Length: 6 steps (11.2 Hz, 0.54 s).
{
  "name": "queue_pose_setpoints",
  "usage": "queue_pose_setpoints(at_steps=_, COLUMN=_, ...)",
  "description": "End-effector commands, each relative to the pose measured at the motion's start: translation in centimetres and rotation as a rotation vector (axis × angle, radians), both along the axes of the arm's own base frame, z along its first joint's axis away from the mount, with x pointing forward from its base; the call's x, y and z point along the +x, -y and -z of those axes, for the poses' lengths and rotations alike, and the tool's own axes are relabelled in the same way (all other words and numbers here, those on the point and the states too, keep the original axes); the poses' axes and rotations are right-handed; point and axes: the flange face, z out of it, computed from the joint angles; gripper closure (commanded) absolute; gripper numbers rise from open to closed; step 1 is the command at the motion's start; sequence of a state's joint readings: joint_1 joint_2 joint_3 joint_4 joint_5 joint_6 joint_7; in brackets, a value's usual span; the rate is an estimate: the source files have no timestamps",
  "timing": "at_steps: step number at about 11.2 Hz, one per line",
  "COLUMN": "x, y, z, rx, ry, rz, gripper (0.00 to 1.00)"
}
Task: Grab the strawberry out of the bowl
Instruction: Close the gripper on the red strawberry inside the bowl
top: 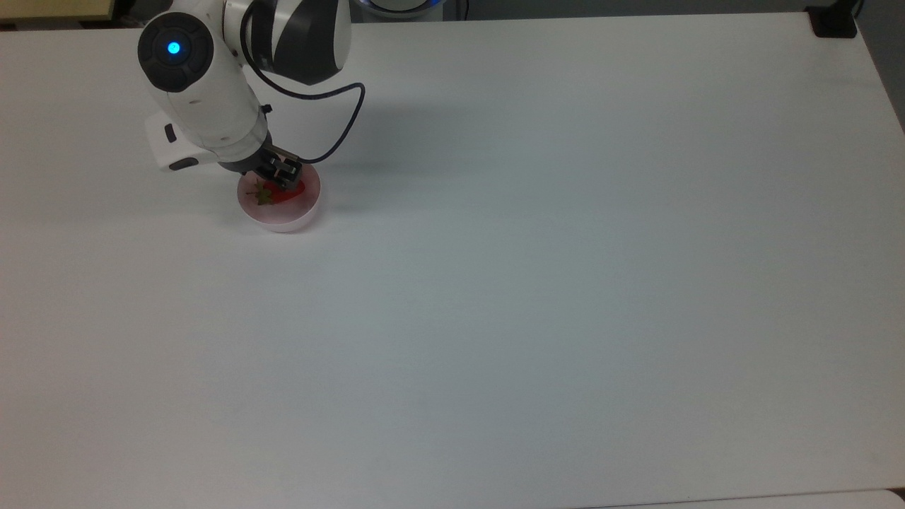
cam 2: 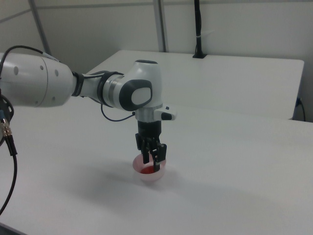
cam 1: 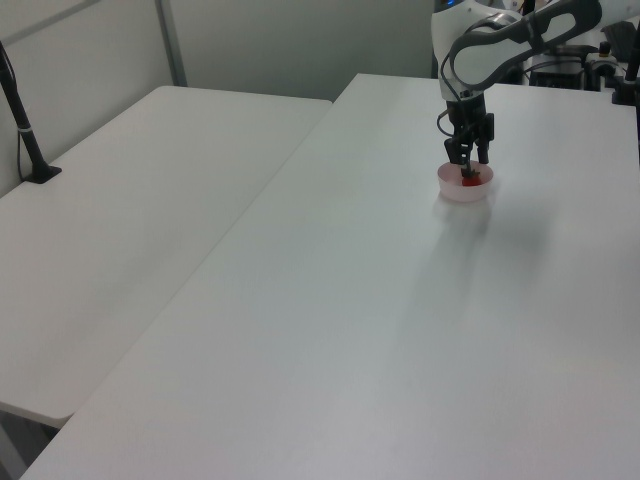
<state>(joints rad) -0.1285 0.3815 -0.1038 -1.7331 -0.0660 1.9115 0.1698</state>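
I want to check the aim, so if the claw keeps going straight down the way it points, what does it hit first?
Most likely the strawberry lying in the bowl. The claw points straight down into the bowl, right over the fruit, though depth is hard to judge.

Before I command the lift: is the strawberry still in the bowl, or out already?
In. The strawberry lies inside the bowl, with the gripper lowered over it in the top view.

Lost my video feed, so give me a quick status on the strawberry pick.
Gripper down inside the bowl, fingers astride the strawberry. Strawberry lying in the bowl, not lifted. Nothing in the way.
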Motion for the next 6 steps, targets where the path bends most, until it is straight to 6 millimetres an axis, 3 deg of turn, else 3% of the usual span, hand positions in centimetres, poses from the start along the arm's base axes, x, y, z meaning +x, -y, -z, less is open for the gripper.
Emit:
queue_pose_setpoints(at_steps=1, x=0.1, y=-0.6, z=-1.8, rx=-0.011, ry=-0.029, rz=0.014, gripper=0.37)
queue_pose_setpoints(at_steps=6, x=0.7, y=-1.7, z=-0.7, rx=-0.011, ry=0.003, rz=0.063, gripper=0.37)
